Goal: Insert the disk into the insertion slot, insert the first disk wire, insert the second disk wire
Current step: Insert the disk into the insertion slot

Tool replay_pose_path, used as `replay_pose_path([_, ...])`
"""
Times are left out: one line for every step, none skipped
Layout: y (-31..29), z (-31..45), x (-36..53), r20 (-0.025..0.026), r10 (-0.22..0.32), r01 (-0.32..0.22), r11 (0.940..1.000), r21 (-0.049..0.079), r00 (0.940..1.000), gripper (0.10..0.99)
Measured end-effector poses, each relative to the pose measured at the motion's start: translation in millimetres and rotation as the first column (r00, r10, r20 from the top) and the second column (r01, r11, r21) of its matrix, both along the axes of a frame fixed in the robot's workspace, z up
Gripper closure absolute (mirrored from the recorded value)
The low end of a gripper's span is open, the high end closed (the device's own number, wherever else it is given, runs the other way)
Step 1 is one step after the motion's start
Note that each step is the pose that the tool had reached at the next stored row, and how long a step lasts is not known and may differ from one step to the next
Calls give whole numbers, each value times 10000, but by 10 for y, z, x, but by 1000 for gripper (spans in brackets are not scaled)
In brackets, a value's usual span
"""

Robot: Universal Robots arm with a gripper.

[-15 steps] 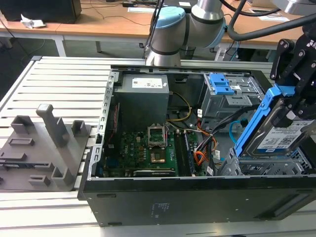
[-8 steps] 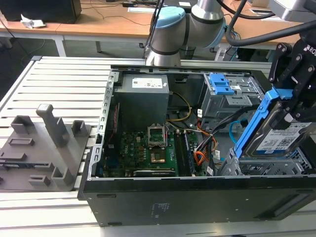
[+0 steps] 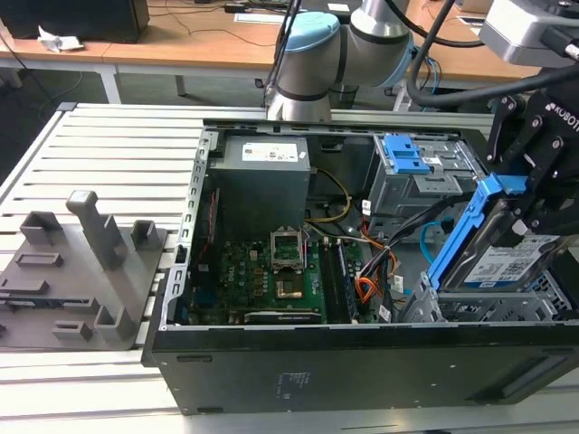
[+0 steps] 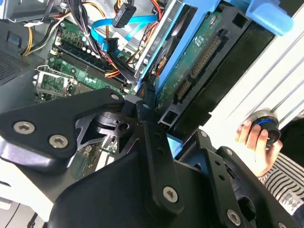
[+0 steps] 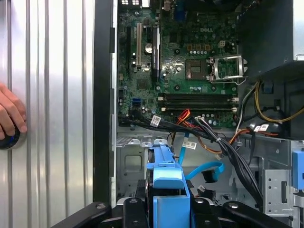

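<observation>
Bright blue plastic carrier framing a silver rectangular hard drive, the disk [image 3: 505,264]: clamped between the fingers of the black gripper [image 3: 529,203], above the grey perforated sheet-metal insertion slot [image 3: 488,309], at the exterior view's right. Long axis steeply tilted, lower end toward the slot. Second wrist view adds the green circuit-board underside and a person's hand [image 4: 254,142]. First wrist view adds the thin light-blue second disk wire [image 5: 209,169], looping nearby.
</observation>
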State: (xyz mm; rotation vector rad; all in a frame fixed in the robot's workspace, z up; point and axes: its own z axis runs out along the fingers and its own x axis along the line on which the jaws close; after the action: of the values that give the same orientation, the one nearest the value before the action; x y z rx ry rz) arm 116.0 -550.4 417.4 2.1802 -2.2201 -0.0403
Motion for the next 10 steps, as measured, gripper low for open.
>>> replay_pose_path([0,-14,0,0,0,0,10000,-2,10000,722])
replay_pose_path([0,-23,0,0,0,0,10000,0,10000,722])
replay_pose_path([0,-30,0,0,0,0,10000,-2,10000,722])
replay_pose_path([0,-39,0,0,0,0,10000,0,10000,722])
replay_pose_path([0,-50,0,0,0,0,10000,-1,10000,722])
replay_pose_path([0,-59,0,0,0,0,10000,0,10000,722])
replay_pose_path([0,-66,0,0,0,0,10000,-1,10000,722])
replay_pose_path([0,-75,0,0,0,0,10000,-1,10000,722])
replay_pose_path([0,-83,0,0,0,0,10000,0,10000,722])
replay_pose_path([0,-93,0,0,0,0,10000,0,10000,722])
